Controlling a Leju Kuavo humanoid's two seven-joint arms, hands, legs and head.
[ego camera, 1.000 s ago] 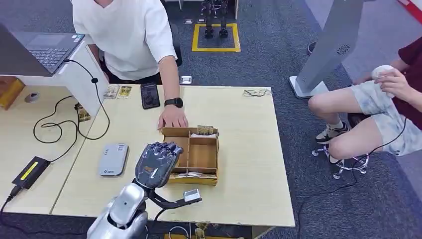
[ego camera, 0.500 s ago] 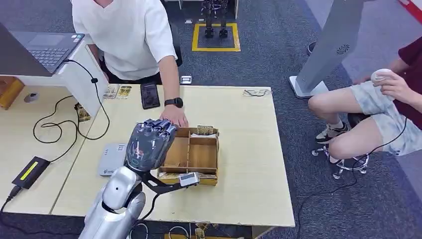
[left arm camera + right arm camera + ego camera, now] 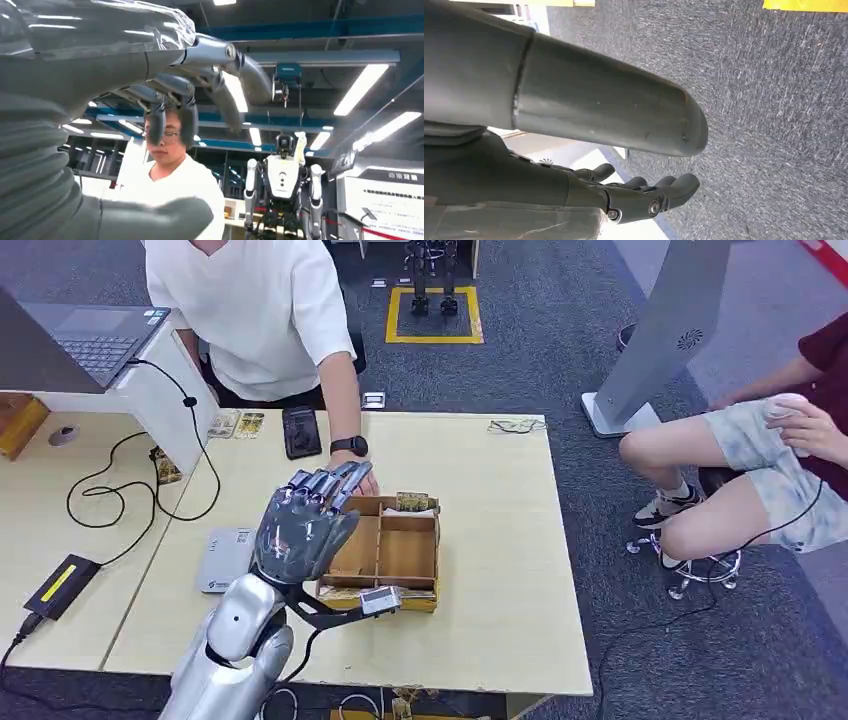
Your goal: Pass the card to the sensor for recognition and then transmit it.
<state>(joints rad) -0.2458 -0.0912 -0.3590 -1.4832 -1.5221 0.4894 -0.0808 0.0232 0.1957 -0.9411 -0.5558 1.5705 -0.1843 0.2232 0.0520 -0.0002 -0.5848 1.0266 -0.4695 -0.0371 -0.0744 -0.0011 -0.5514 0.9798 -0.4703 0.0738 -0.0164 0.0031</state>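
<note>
Left hand [image 3: 303,530] hovers, fingers spread and empty, over the wooden tray [image 3: 408,552]; cards [image 3: 416,502] beyond its fingertips look thin, stiff, slick — pinch an edge. Right hand [image 3: 634,195] hangs open, holding nothing.

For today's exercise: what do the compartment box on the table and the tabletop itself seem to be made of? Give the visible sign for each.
Compartment box: apparently thin unfinished wood or plywood, matte brown, with flat slotted dividers and pale cut edges. Tabletop: probably laminated board, smooth light wood tone, even colour without distinct grain.

A robotics lab: another humanoid robot [image 3: 282,175], laptop [image 3: 85,340], cabled desks [image 3: 500,540].
</note>
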